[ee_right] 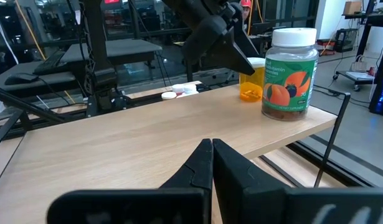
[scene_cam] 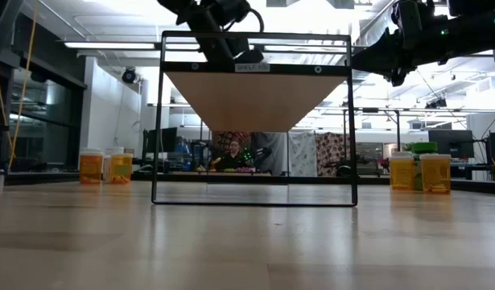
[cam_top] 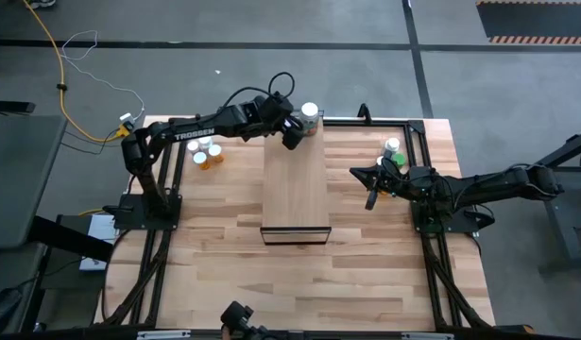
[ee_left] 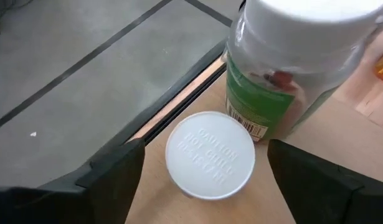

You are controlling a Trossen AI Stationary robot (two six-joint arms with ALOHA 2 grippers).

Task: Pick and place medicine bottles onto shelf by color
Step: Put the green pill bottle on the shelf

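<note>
The shelf (cam_top: 295, 189) is a long light-wood block in the middle of the table. At its far end stand a large clear bottle with a green label and white cap (ee_left: 291, 68) and a small orange bottle (ee_right: 251, 86) with a white cap (ee_left: 210, 155). My left gripper (ee_left: 205, 146) hangs open over the small bottle, a finger on either side of its cap with a gap at both sides. In the high view my left gripper (cam_top: 295, 132) hides this bottle. My right gripper (cam_top: 370, 200) waits shut beside the shelf's right side, pointing level at it.
A few orange bottles (cam_top: 207, 154) stand on the table left of the shelf. A group of orange and green bottles (cam_top: 392, 149) stands at the far right, close to my right arm. The near half of the shelf top (cam_top: 295, 212) is bare.
</note>
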